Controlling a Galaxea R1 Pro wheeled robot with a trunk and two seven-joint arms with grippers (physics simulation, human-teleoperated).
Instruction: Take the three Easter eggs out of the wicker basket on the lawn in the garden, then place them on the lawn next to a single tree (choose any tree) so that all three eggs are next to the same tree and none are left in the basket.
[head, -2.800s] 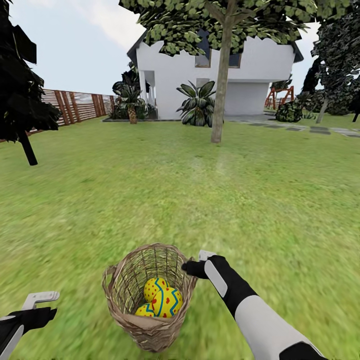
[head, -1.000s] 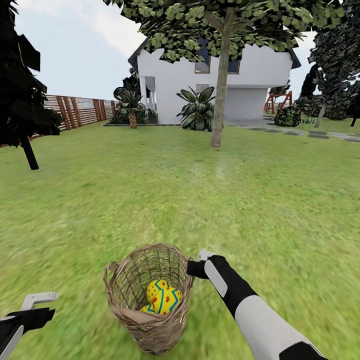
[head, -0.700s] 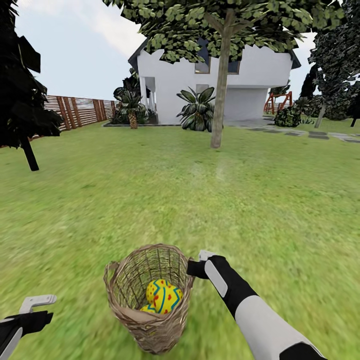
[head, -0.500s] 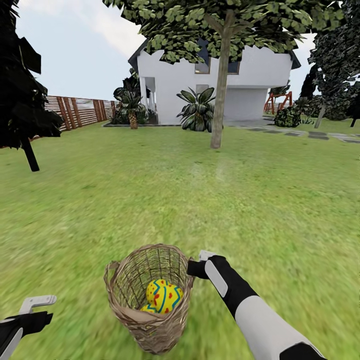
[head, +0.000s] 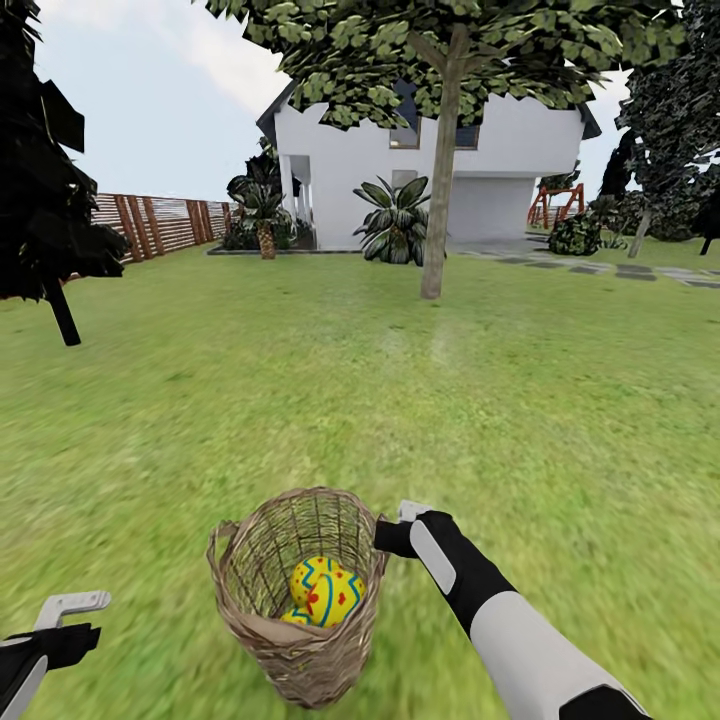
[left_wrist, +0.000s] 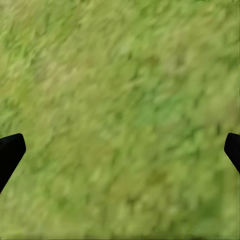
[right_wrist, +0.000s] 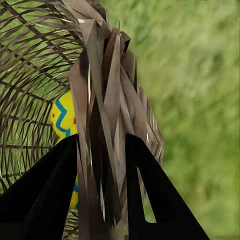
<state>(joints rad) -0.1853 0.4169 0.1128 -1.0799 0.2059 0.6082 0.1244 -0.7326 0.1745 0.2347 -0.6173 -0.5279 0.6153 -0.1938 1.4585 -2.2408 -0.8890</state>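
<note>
Left gripper (head: 70, 608) is being held low over bare lawn (head: 560, 420), well apart from the basket; in its wrist view the fingertips (left_wrist: 11, 152) are being shown spread wide with nothing between them.

Wicker basket (head: 297, 590) is being held off the grass by its rim, tilted, mouth toward the head camera. Right gripper (head: 392, 528) is being kept at the rim's right side, jaws pinched on the woven wall, one finger inside, one outside, as the right wrist view shows.

Easter eggs (head: 326, 592) are being carried inside, piled against the low side of the basket. Two are being seen clearly, a third is barely showing under them. None placed yet.

Handling, as judged: the basket is being read as light and flexible, so a rim grip is expected to let it sag and swing. Eggs are being taken as smooth, rounded, prone to rolling; each is best gripped across the narrow middle from above.

Tree (head: 440, 190) is being faced straight ahead, well apart across the grass. White house (head: 500, 150) and slat fence (head: 150, 215) are being seen beyond.
</note>
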